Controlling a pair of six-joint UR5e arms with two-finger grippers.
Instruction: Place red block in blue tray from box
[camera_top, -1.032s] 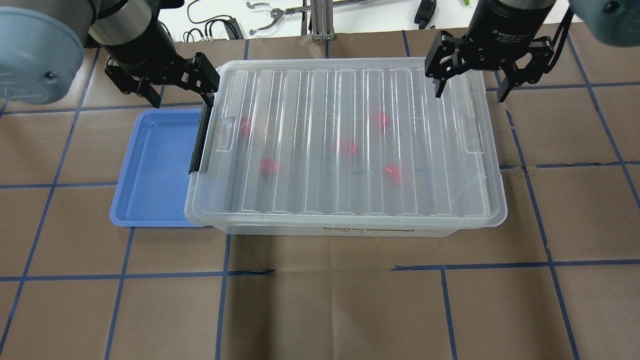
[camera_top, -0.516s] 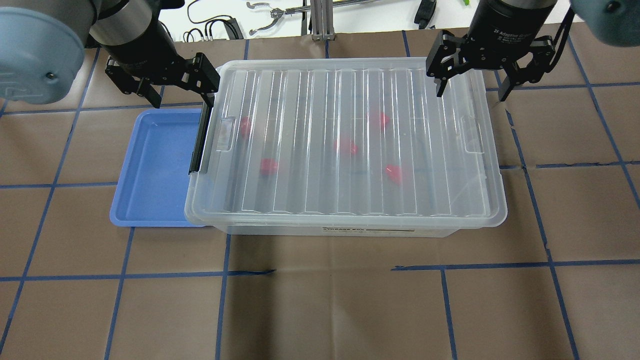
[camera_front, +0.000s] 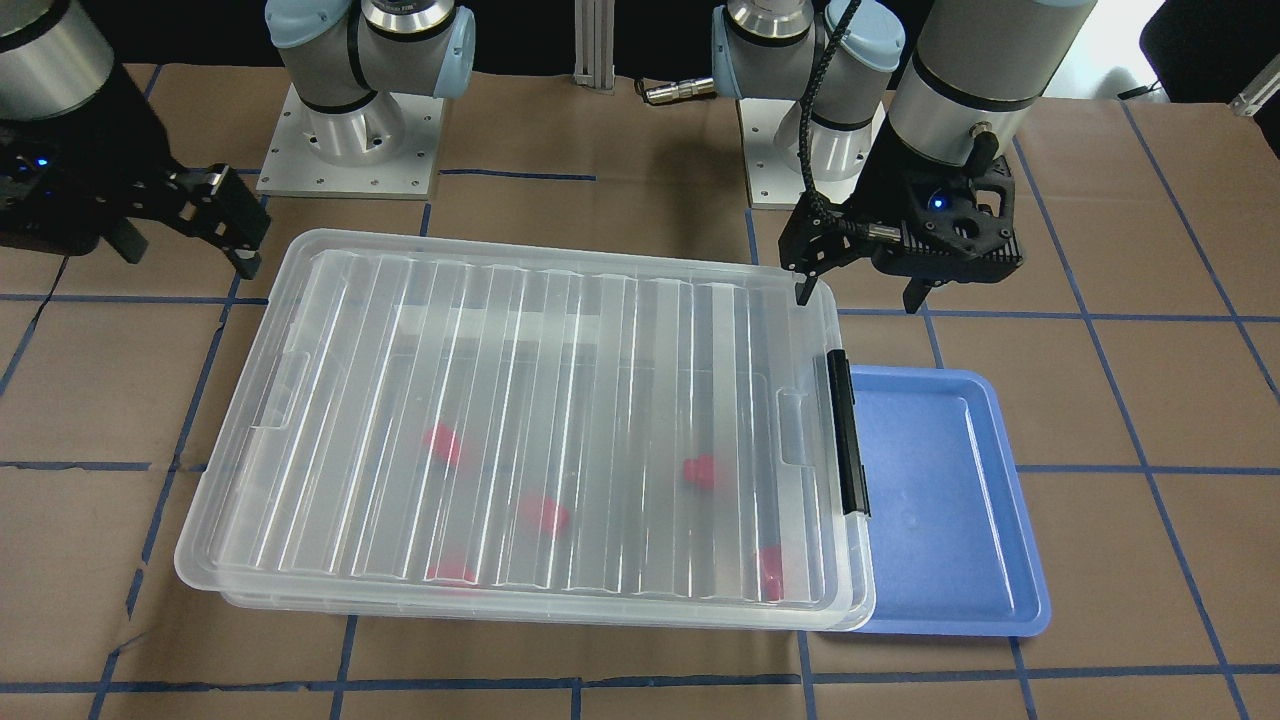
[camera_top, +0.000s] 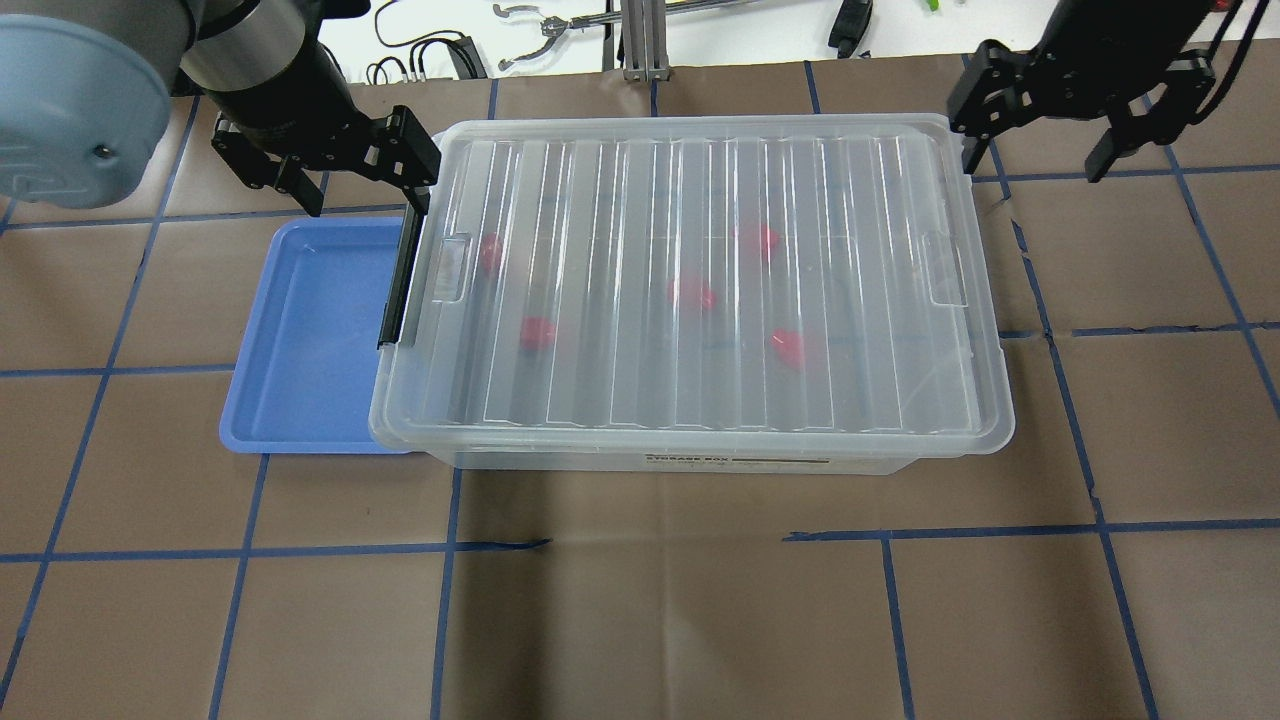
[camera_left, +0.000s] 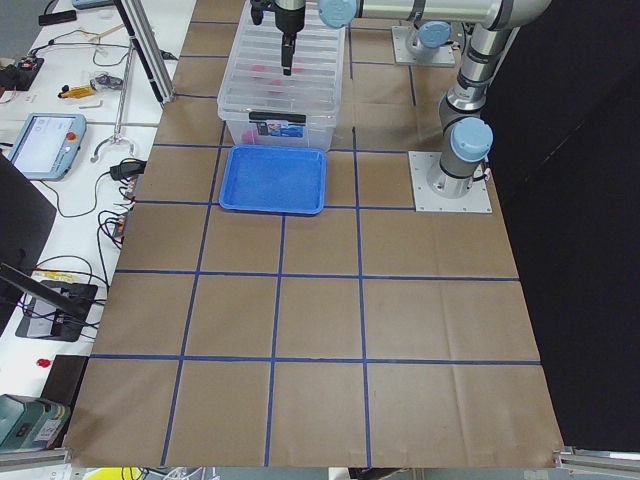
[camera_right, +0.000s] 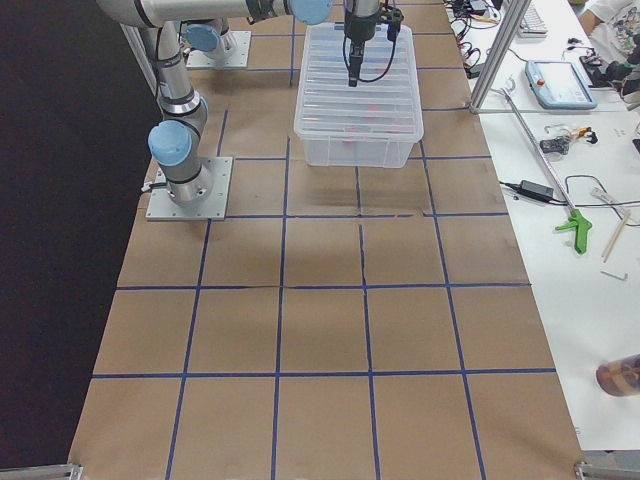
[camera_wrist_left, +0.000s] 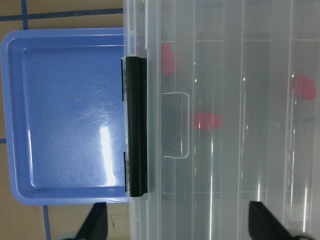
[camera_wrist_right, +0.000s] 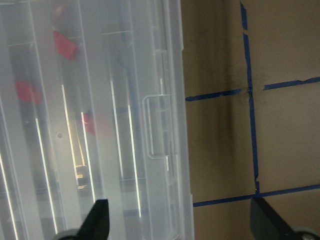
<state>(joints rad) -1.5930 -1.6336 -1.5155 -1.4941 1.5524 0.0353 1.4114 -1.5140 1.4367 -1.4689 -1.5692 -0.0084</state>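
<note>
Two left fingers (camera_wrist_left: 96, 225), seemingly astride box (camera_wrist_left: 225, 100) edge

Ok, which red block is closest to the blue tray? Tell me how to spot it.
Look for the big clear box. At one short end it has a black latch, with the blue tray right beside it. The red block you want lies inside the box right by that latch, nearer the tray than any other.
</note>
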